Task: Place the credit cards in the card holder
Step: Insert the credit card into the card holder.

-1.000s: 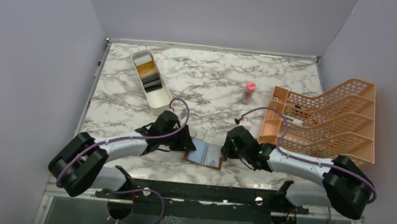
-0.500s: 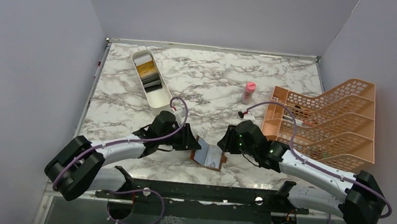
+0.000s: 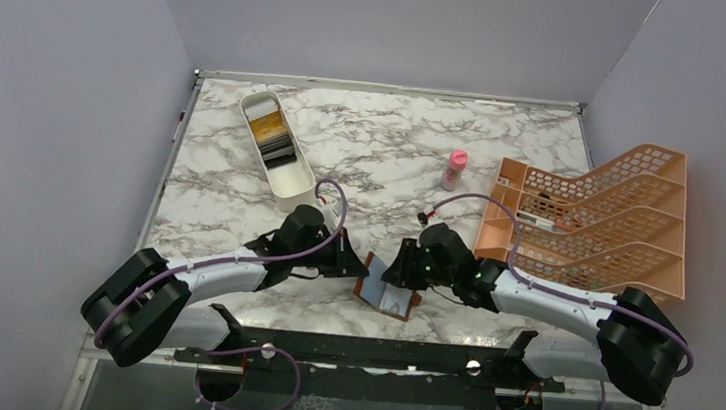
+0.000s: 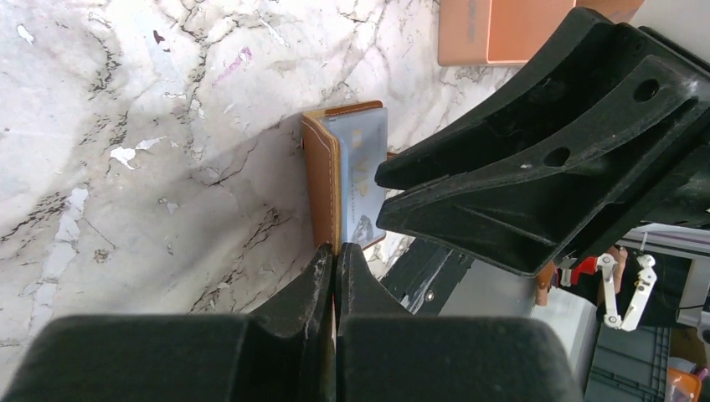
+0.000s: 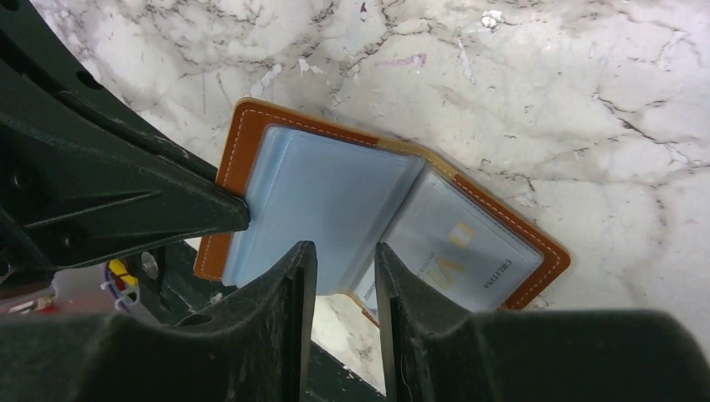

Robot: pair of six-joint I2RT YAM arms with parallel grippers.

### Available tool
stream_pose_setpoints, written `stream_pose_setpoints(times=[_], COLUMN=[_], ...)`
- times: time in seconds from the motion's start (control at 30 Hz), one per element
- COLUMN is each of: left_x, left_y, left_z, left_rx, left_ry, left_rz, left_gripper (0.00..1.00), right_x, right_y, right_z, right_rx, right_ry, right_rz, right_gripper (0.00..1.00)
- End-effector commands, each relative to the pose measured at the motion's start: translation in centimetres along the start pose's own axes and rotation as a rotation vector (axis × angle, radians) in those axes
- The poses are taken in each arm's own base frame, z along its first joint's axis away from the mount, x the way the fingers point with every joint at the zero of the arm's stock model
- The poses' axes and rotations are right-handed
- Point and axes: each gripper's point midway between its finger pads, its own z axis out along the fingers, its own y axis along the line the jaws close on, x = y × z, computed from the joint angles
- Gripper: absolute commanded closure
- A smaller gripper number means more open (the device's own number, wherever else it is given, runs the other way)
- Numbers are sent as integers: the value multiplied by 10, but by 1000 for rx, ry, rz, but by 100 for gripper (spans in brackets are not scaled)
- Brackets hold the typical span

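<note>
Opening the holder (image 4: 321,180): left gripper (image 4: 336,249) pinched shut on its cover edge, right gripper (image 5: 343,251) half-open, empty above; next likely means fetching a card (image 3: 267,115) from the tray (image 3: 292,186) at 11 o'clock.

Marble table (image 3: 396,138) bears tray (image 3: 290,190), pink bottle (image 3: 454,170), orange rack (image 3: 598,223), card holder (image 3: 386,293).

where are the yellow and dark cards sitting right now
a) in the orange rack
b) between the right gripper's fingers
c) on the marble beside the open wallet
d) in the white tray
d: the cards lie inside the white tray on the far left of the table, well apart from the card holder, which is open near the arms.
</note>
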Motion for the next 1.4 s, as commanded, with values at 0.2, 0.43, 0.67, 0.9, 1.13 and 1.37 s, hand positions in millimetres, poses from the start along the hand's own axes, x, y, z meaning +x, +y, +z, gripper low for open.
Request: stream_pose_setpoints(times=[0.2, 0.43, 0.67, 0.9, 1.13, 1.37], left_x=[-4, -5, -8, -7, -5, -3], left_y=[-8, -4, -4, -6, -5, -2], left_z=[0, -6, -10, -9, -9, -9], left_rx=[-9, -22, -20, -16, -19, -25], left_ry=[-109, -188, -219, -220, -216, -211], left_rz=[-6, -42, -45, -47, -47, -47], left_gripper=[100, 100, 100, 100, 100, 100], right_x=[3, 12, 23, 31, 28, 24], right_y=[30, 33, 34, 33, 24, 2], right_z=[-2, 4, 10, 19, 20, 18], right_rx=[-177, -182, -185, -168, -124, 6], right_ry=[4, 33, 67, 92, 67, 43], right_rz=[140, 151, 135, 118, 100, 80], right_gripper=[41, 34, 36, 39, 55, 58])
